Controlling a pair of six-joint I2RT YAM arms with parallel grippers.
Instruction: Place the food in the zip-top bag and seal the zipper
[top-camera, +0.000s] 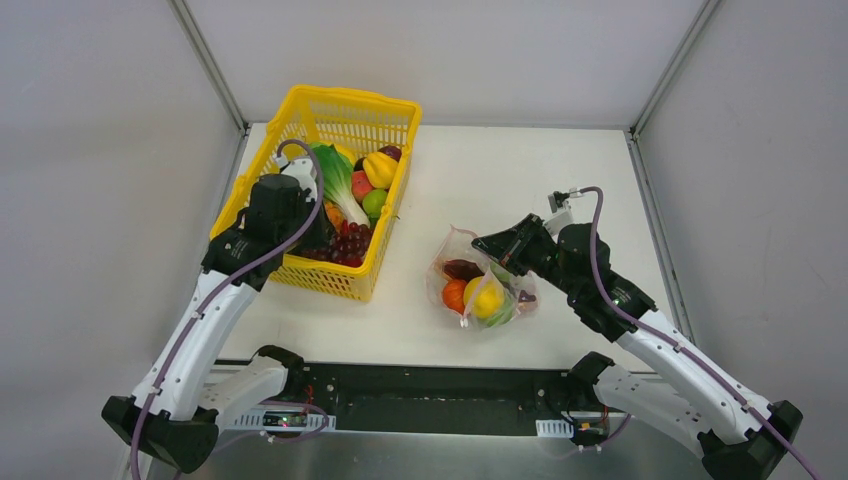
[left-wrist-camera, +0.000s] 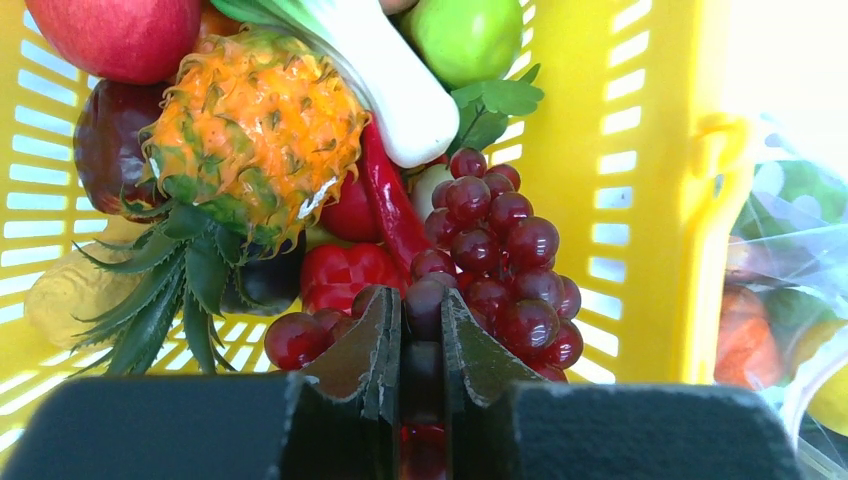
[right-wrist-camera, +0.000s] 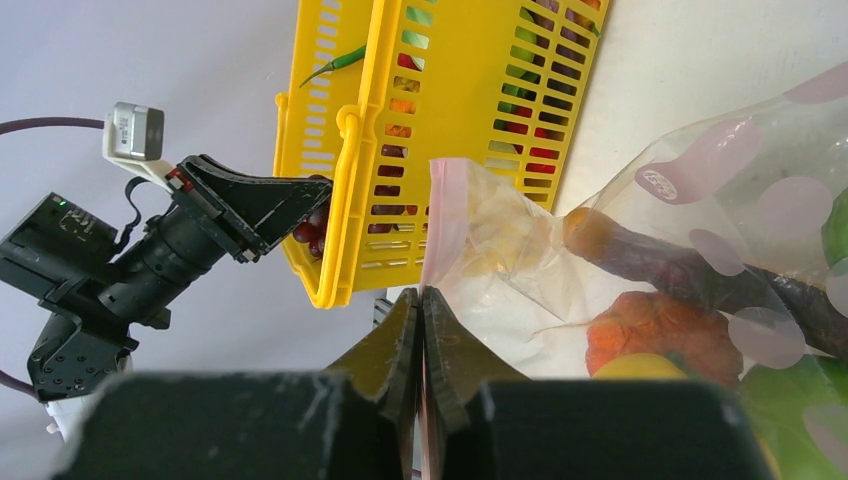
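Between the two dark fingers of the left gripper (left-wrist-camera: 421, 300) sits one berry of the purple grapes (left-wrist-camera: 505, 260). The jaws are pinched tight on it, near the top of the yellow basket (left-wrist-camera: 660, 200). The rest of the bunch spreads up and to the right of the fingertips, against the basket's mesh wall. Just left of the bunch lie a red pepper (left-wrist-camera: 345, 275) and a long red chilli (left-wrist-camera: 385, 200). Above them is a pineapple (left-wrist-camera: 255, 120) with its leaves pointing down toward the camera. A white-stemmed leafy green (left-wrist-camera: 390, 80) and a green apple (left-wrist-camera: 465, 35) lie further back.

At the right gripper (right-wrist-camera: 421, 295) the jaws are closed too, with no gap showing, and they clamp the pink zipper (right-wrist-camera: 445, 220) at the edge of the zip-top bag (right-wrist-camera: 640, 200). The strip runs straight up out of the fingertips. From the top view the bag lies on the white table (top-camera: 520, 170), to the right of the basket and apart from it. Its mouth end is toward the basket. Inside it (the plastic is clear but spotted and crinkled) are an orange (top-camera: 455, 295), a lemon (top-camera: 487, 297), a dark purple vegetable (right-wrist-camera: 680, 270) and something green (right-wrist-camera: 800, 395).
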